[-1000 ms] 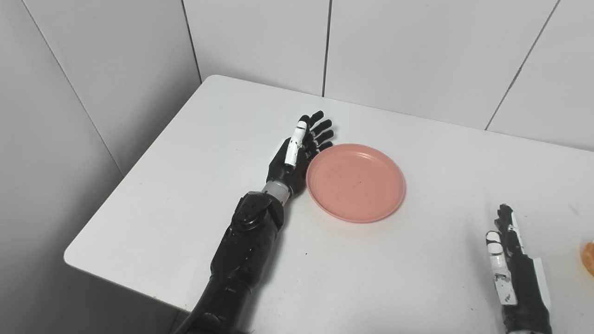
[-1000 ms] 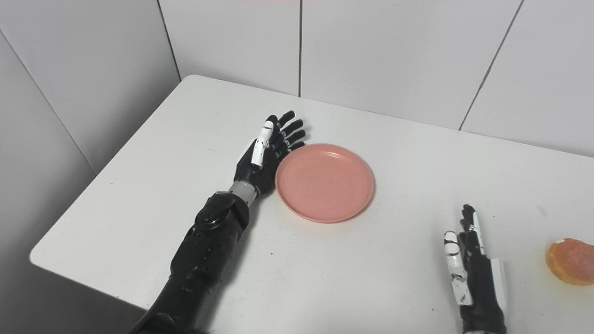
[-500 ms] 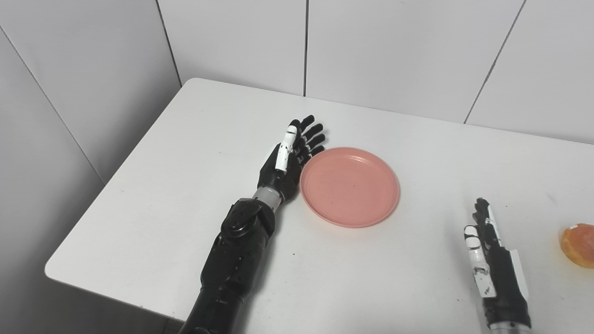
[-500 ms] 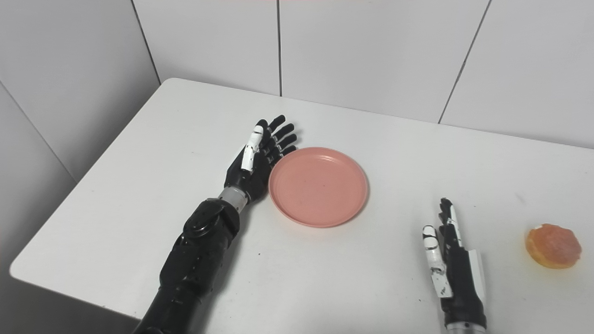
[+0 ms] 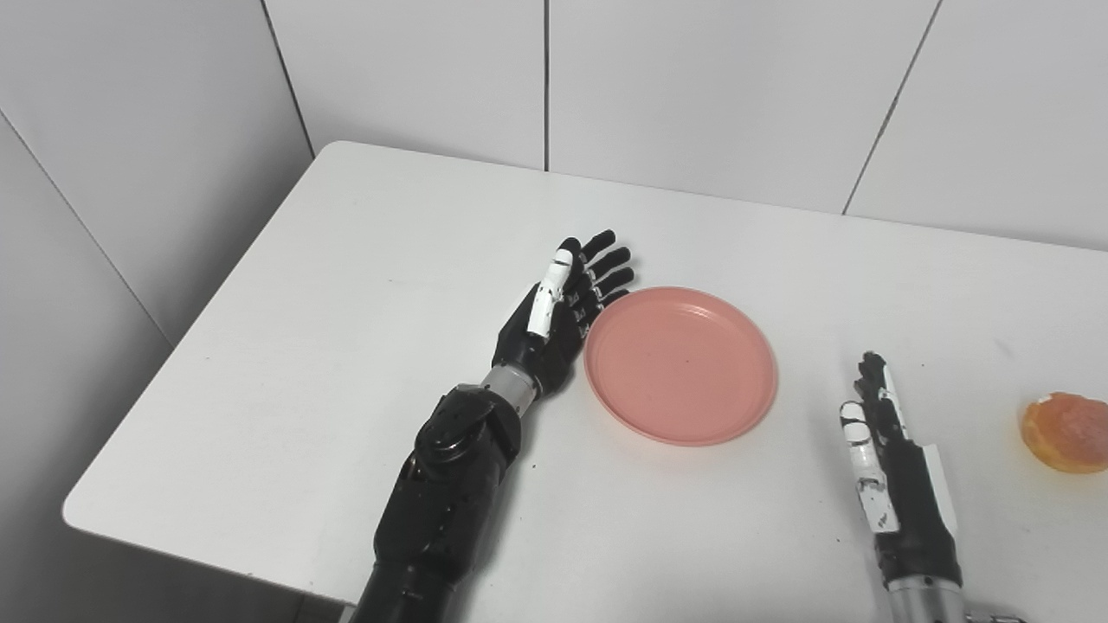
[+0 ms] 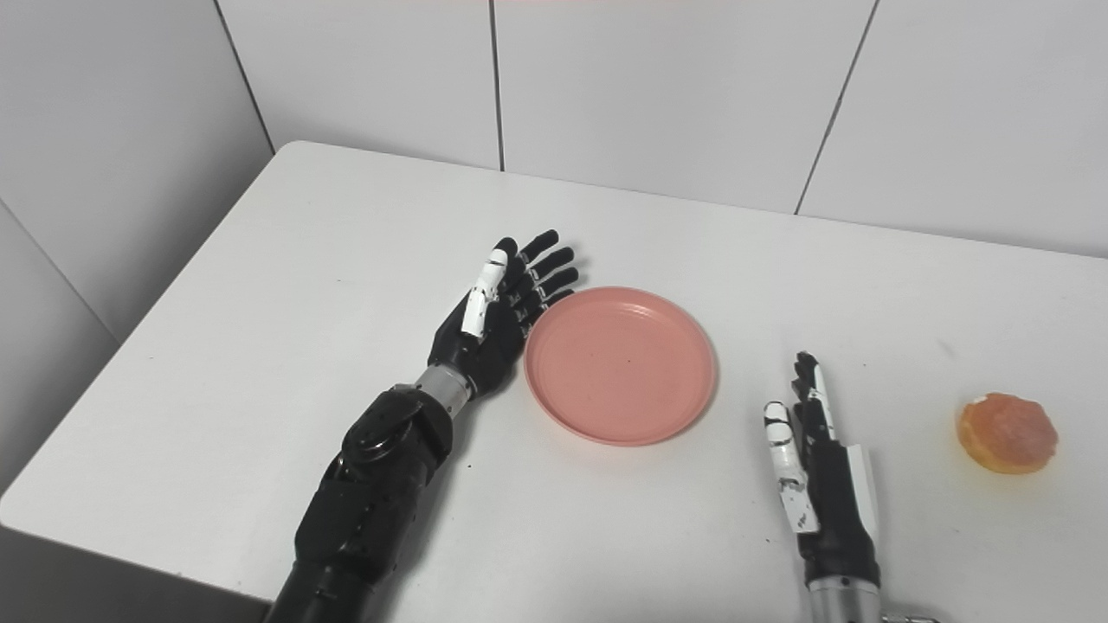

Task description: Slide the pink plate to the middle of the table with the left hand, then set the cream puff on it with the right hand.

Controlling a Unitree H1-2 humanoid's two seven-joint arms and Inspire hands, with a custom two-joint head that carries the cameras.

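Observation:
The pink plate [image 5: 680, 365] lies flat and empty on the white table [image 5: 346, 285]. My left hand [image 5: 558, 316] is open, edge-on, its palm against the plate's left rim, fingers pointing to the far right. My right hand [image 5: 892, 463] is open and empty, fingers straight, resting on the table to the right of the plate and apart from it. The cream puff [image 5: 1063, 420], round and orange-brown, sits on the table at the far right, well to the right of my right hand. It also shows in the right eye view [image 6: 1007, 432].
The table stands in a corner of white panelled walls [image 5: 692, 86]. Its left edge and front left corner [image 5: 78, 510] are in view. Nothing else lies on the tabletop.
The camera has turned right, so the whole picture shifted and the cream puff came fully into view. The left hand and plate have moved a little rightward on the table.

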